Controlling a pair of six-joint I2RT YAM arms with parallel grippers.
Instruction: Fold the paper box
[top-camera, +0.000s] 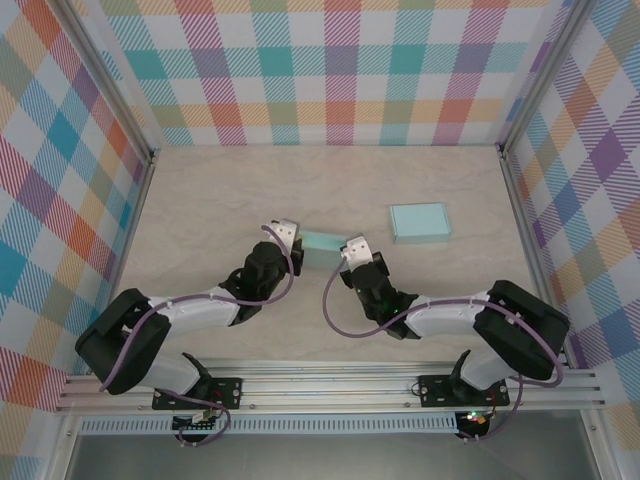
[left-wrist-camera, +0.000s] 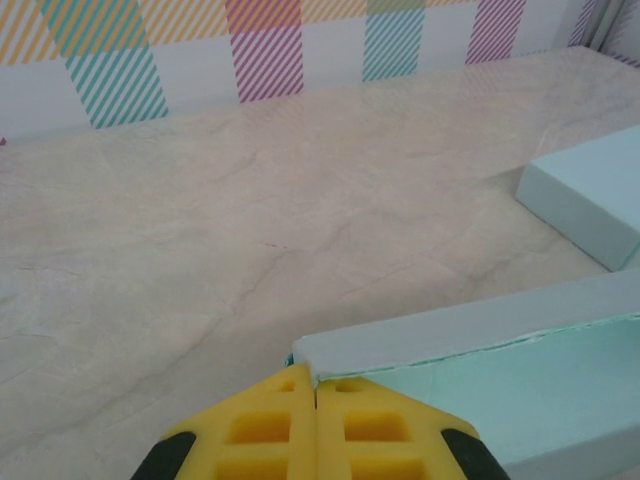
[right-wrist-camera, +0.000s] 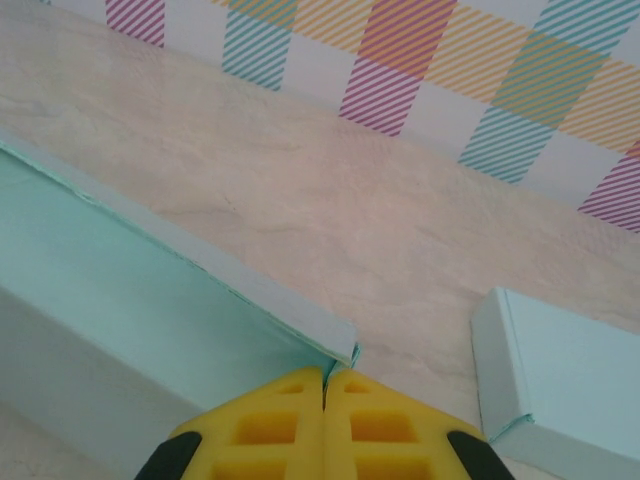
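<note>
Clenched jaws of left gripper (left-wrist-camera: 316, 380) and right gripper (right-wrist-camera: 326, 376) brace the paper box (top-camera: 322, 242) ends mid-fold; next, I'd guess, pressing its lid down squarely.

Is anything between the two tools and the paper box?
Nothing visible does. The left tool is at the left end of the paper box, the right tool at its right end. The second box lies apart, to the right.

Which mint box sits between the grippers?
The nearer box, with the left gripper and right gripper at its ends; the other box lies alone, farther right.
</note>
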